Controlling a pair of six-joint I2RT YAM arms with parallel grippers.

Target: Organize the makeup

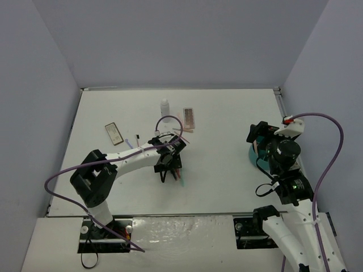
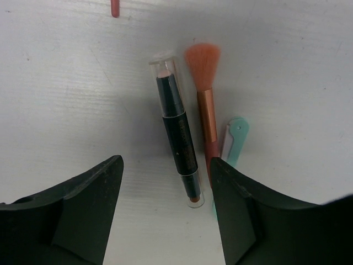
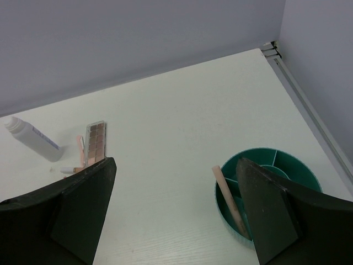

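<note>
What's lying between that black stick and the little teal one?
A brush with pink bristles lies between the black stick and the teal stick, seen in the left wrist view.

Left hand [image 2: 165, 161] straddles black stick [image 2: 177, 132]; brush [image 2: 206, 105] crowds one finger [image 2: 237, 215].

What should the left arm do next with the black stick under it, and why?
Probably close the left gripper on the black stick: it lies between the open fingers, not yet touched. Go gently, since the pink brush sits right beside it, by one finger.
</note>
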